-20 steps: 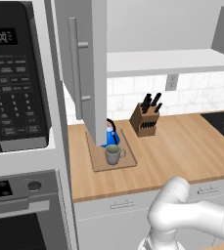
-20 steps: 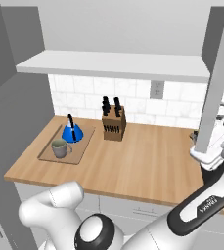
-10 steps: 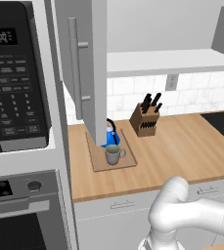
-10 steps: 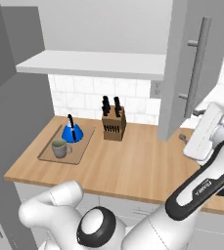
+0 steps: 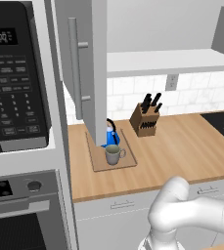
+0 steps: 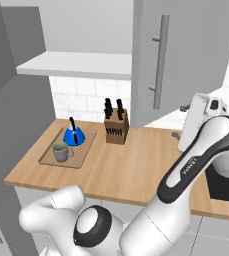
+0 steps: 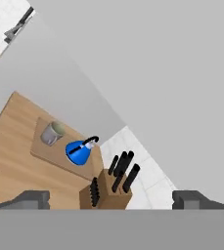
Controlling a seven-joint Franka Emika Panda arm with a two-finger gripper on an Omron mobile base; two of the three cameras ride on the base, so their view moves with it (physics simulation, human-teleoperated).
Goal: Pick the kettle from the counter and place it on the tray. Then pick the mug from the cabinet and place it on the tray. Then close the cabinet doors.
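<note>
Kettle upright on tray behind mug; end effector spread wide, holding nothing.

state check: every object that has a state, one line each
kettle: upright on the tray
mug: upright on the tray, in front of the kettle
left cabinet door: open
right cabinet door: partly swung, not shut
gripper: open, empty
knife block: upright, knives in

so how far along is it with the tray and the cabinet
Done: the kettle and the mug both sit on the tray. In hand: the right cabinet door is being swung shut, with the gripper beside it, jaws open and empty. Left: finishing that door, then the left door, which stands wide open.
</note>
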